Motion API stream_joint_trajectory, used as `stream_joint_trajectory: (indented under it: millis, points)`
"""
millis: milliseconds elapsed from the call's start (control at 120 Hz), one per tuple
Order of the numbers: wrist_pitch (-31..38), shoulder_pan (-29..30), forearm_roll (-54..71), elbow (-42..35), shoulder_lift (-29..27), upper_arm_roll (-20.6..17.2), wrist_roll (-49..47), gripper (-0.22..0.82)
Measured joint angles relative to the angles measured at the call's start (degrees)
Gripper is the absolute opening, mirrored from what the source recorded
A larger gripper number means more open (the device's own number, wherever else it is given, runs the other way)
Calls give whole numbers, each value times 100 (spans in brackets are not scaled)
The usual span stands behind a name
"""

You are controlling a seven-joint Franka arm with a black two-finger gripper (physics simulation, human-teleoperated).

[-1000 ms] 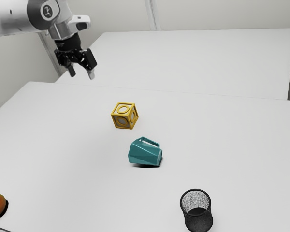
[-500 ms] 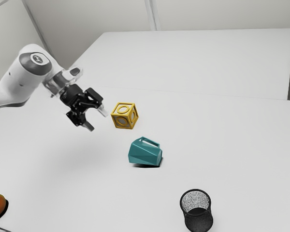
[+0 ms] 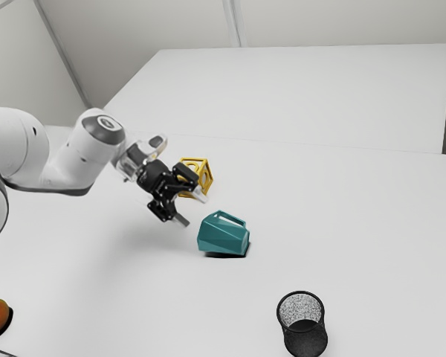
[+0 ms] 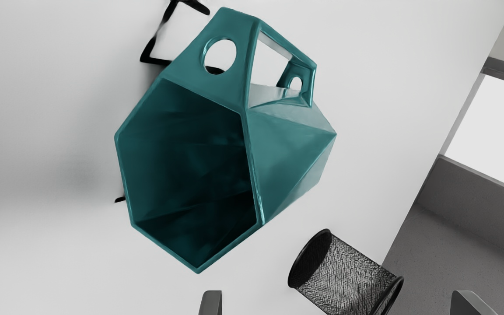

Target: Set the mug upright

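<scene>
My end effector (image 3: 191,208), spread wide and empty, hangs just short of the mug (image 3: 223,235), which lies sideways on the desk (image 3: 364,223), mouth facing it, so I judge this the approach, next needing a careful advance to straddle the rim.

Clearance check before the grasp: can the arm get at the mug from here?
Probably yes. The gripper is open near the mug, whose mouth faces it, and nothing visible stands between them. The cube looks close by, so a sideways swing might clip it.
</scene>
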Motion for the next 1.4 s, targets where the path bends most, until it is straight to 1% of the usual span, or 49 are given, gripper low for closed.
stream_joint_trajectory:
  millis: [100,267,358,567,625,700,858,917,975,1058,1167,1325,1400]
  points:
    - [155,-13,-88,44,112,-1,110,56]
    - [365,-14,-195,378,505,-1,262,56]
    - [454,-63,-319,437,717,-12,329,56]
    - [554,-114,-455,257,764,-211,445,54]
    - [569,-133,-469,246,751,-223,468,49]
    - [582,-142,-488,242,727,-244,495,40]
    - [592,-146,-531,244,625,-298,509,10]
    - [595,-147,-539,250,592,-328,500,2]
    - [596,-146,-545,264,575,-349,483,-4]
    - [590,-153,-541,282,569,-385,447,-9]
    - [569,-155,-522,287,530,-395,402,-13]
    - [564,-155,-484,280,333,-396,338,-15]
    - [608,-162,-312,275,133,-395,294,-15]
